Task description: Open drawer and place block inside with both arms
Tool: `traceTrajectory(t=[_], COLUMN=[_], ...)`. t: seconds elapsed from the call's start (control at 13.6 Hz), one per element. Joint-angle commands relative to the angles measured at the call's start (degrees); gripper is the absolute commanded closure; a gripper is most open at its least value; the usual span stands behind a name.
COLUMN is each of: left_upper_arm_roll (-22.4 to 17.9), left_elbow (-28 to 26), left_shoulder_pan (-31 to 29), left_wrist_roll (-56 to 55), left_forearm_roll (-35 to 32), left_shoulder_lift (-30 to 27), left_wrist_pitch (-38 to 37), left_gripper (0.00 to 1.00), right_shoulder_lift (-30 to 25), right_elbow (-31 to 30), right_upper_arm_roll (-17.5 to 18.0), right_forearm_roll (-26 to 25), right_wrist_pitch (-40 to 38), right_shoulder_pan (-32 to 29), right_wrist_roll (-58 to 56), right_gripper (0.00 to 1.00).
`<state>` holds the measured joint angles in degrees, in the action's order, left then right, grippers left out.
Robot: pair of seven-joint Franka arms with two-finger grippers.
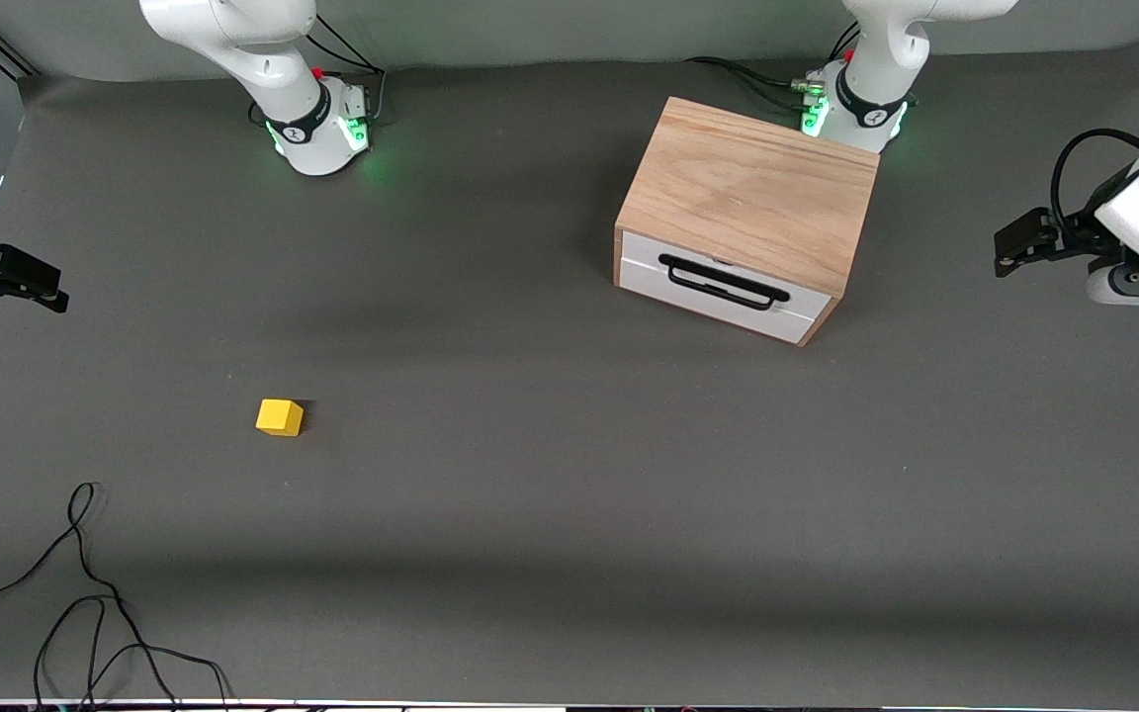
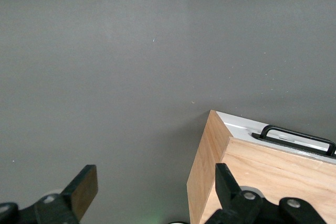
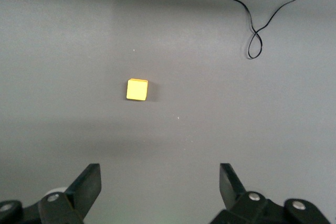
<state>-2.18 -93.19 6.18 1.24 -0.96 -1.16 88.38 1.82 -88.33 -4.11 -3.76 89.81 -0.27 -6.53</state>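
Nothing started yet: drawer (image 1: 718, 287) shut in its cabinet (image 1: 752, 188), block (image 1: 280, 417) loose on the worktop (image 1: 569, 494) toward the right arm's end, left claw (image 2: 152, 192) and right claw (image 3: 160, 187) both wide open, empty, so first comes gripping the handle (image 1: 723, 282).

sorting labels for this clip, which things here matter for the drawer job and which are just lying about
Job:
- drawer, shut
- block
- left end effector, open
- right end effector, open

Lying about:
- loose black cable
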Motion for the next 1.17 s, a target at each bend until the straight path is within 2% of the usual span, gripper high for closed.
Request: traceTrajectory(t=[0.0, 0.37, 0.66, 0.73, 0.88, 1.1], left_upper_arm_roll=[-0.3, -0.3, 0.1, 1.3, 5.6, 14.4], left_elbow=[0.3, 0.2, 0.0, 0.0, -0.1, 0.2], left_shoulder_pan=[0.3, 0.3, 1.1, 1.1, 1.1, 1.2], left_wrist_roll=[0.3, 0.4, -6.0, -7.5, -17.3, -35.1], left_forearm_roll=[-0.4, -0.4, 0.0, 0.0, 0.0, 0.0], left_shoulder_lift=[-0.3, -0.3, -0.3, -0.3, -0.2, 1.2], left_wrist_pitch=[-0.8, -0.8, -1.5, -1.7, -1.5, -0.8], left_gripper=[0.0, 0.0, 0.0, 0.0, 0.0, 0.0], right_shoulder_lift=[0.3, 0.8, 0.9, 0.8, 0.9, 1.0], right_elbow=[1.0, 1.0, 1.0, 0.7, 0.8, 0.7], right_upper_arm_roll=[-0.5, -0.6, -0.3, -0.3, -0.4, -0.3], right_forearm_roll=[1.8, 2.0, 2.4, 2.3, 2.4, 1.7], right_wrist_pitch=[-0.4, -0.6, -0.3, -0.3, -0.2, -0.2], right_shoulder_pan=[0.4, 0.4, 0.5, 0.4, 0.4, 0.7], right_wrist_roll=[-0.1, -0.3, -1.3, -1.6, -1.5, -0.8], right_gripper=[0.0, 0.0, 0.0, 0.0, 0.0, 0.0])
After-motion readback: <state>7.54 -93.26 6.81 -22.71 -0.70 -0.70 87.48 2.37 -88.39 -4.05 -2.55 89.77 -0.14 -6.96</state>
